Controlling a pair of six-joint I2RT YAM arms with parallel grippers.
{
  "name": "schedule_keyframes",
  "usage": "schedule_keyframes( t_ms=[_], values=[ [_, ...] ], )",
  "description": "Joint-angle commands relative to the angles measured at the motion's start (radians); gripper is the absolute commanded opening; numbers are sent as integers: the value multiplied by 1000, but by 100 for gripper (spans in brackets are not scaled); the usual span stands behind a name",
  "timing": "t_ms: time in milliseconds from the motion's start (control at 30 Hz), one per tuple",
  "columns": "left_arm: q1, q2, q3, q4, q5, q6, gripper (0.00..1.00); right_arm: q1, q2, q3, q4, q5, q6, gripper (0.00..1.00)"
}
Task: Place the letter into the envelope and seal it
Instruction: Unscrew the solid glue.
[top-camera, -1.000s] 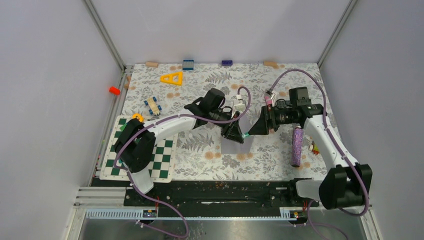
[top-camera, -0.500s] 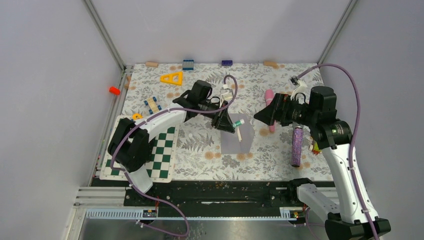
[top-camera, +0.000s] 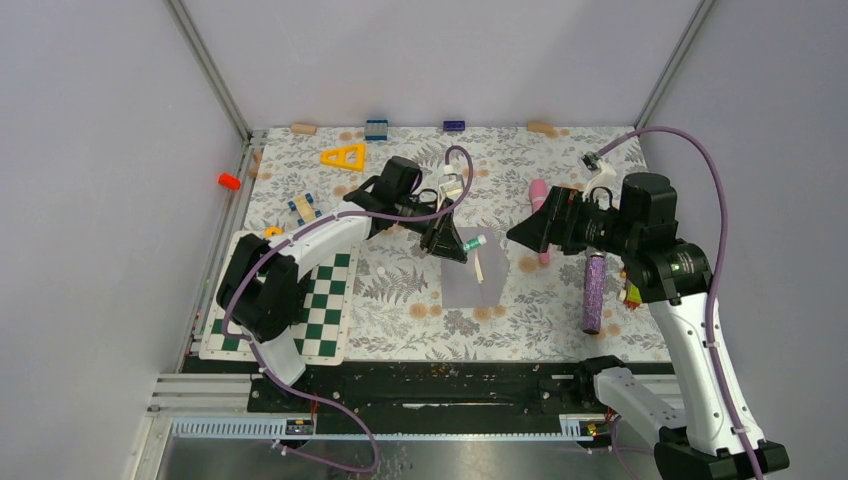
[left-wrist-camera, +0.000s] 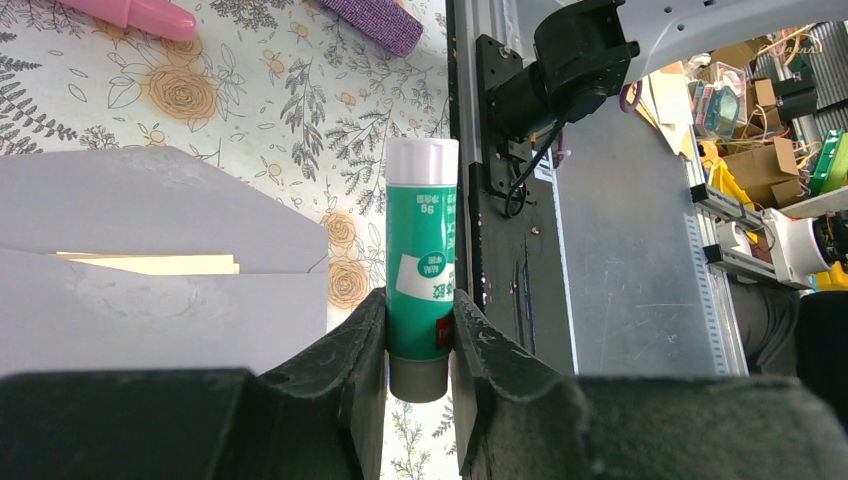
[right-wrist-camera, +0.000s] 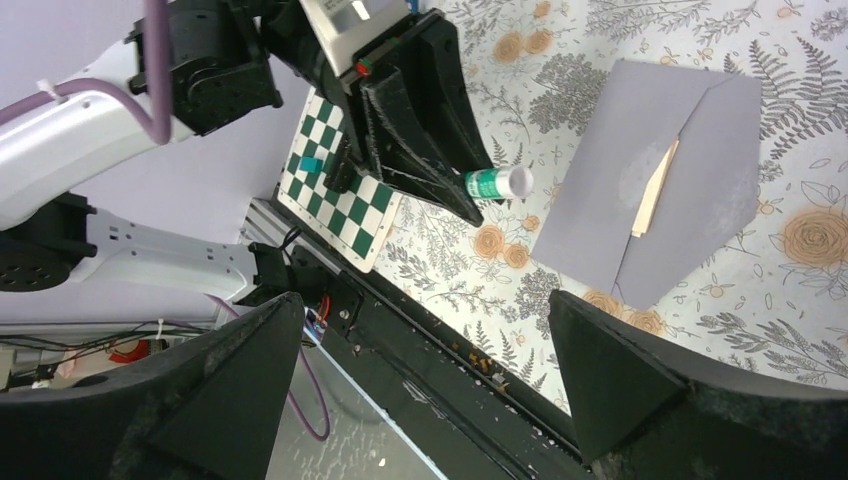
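Note:
The grey envelope (top-camera: 468, 288) lies flat mid-table with its flap open. The tan letter (top-camera: 478, 268) sits inside; only a thin strip shows at the mouth (left-wrist-camera: 150, 264) (right-wrist-camera: 655, 190). My left gripper (top-camera: 450, 244) (left-wrist-camera: 420, 312) hovers at the envelope's far-left corner. It is shut on a green glue stick (left-wrist-camera: 422, 255) (right-wrist-camera: 497, 182) whose white cap points toward the right arm. My right gripper (top-camera: 520, 232) (right-wrist-camera: 422, 300) is raised to the right of the envelope (right-wrist-camera: 640, 200), apart from it, jaws wide open and empty.
A pink marker (top-camera: 540, 192) lies partly under the right gripper, with a purple glittery cylinder (top-camera: 593, 293) to its right. A green chessboard (top-camera: 325, 320) sits front left. A yellow triangle (top-camera: 343, 156) and small blocks (top-camera: 376, 128) lie along the back edge.
The right gripper drew back to the right and up. The left gripper carried the glue stick slightly back and left.

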Motion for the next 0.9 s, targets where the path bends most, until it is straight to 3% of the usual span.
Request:
schedule_keyframes(
  t_ms=[0, 867],
  values=[
    [2, -18, 32, 15, 33, 25, 15, 34, -7, 68, 18, -1, 21, 100],
    [4, -33, 37, 15, 30, 24, 12, 75, -24, 65, 34, -26, -20, 100]
  ],
)
